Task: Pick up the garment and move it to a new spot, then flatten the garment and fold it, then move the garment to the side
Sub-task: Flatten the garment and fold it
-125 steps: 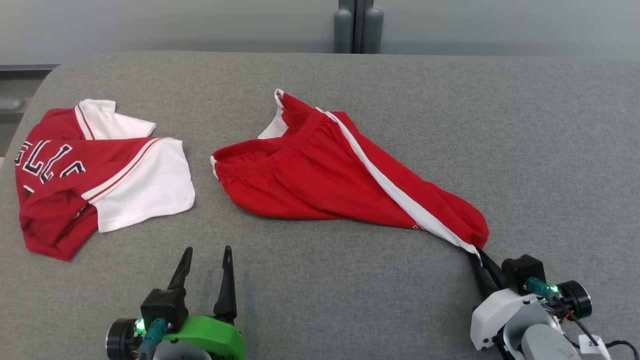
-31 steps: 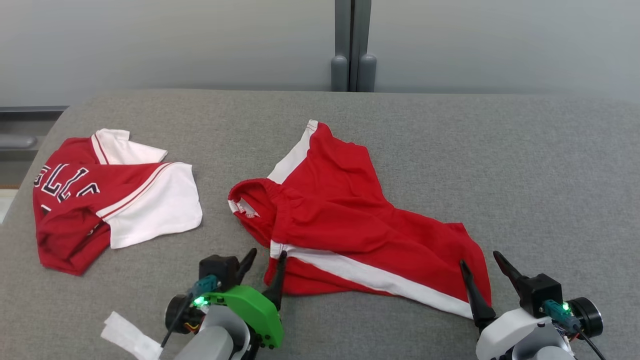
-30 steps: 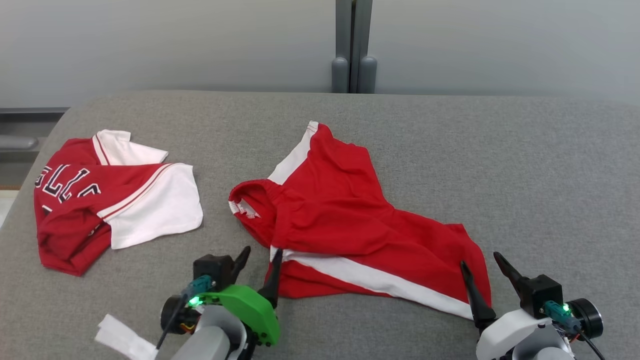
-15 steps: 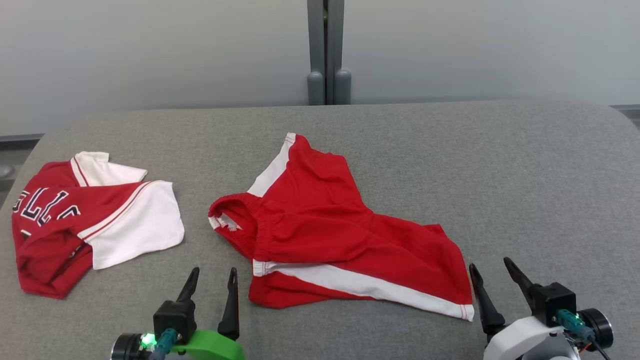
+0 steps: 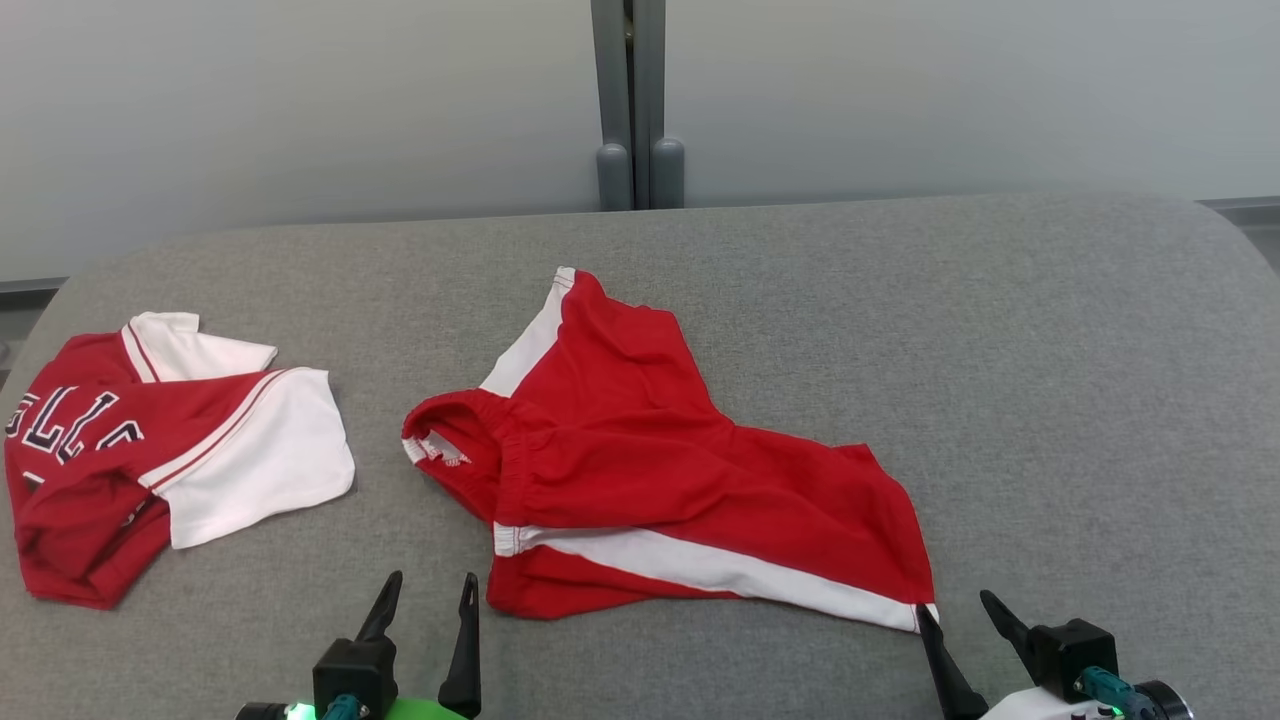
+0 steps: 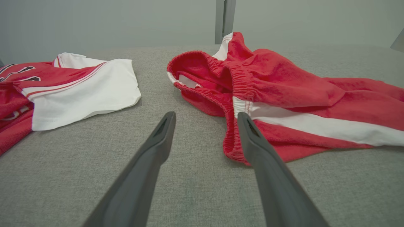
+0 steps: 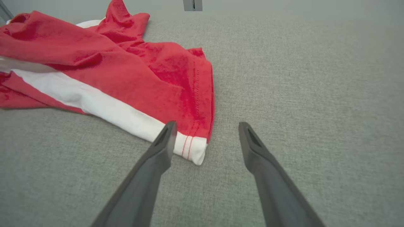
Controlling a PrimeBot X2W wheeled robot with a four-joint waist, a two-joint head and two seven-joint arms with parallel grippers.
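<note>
The garment (image 5: pixel 680 490) is red with a white band and an elastic waist, and it lies crumpled in the middle of the grey table (image 5: pixel 1050 400). My left gripper (image 5: pixel 432 580) stands open just left of its near waist corner, touching nothing. In the left wrist view the garment (image 6: pixel 284 91) lies ahead and right of the open left gripper (image 6: pixel 205 115). At the garment's near right hem corner my right gripper (image 5: pixel 952 604) is open too. The right wrist view has that white corner of the garment (image 7: pixel 110 63) just ahead of the empty right gripper (image 7: pixel 207 124).
A second red jersey (image 5: pixel 130 450) with white sleeves and dark lettering lies folded at the table's left end, also seen as the jersey (image 6: pixel 79 88) in the left wrist view. A grey post (image 5: pixel 630 100) stands behind the table's far edge against a pale wall.
The head camera has shifted. My left gripper has drawn back from the garment's waist corner and straightened, open. The right gripper has pulled back a little from the hem corner.
</note>
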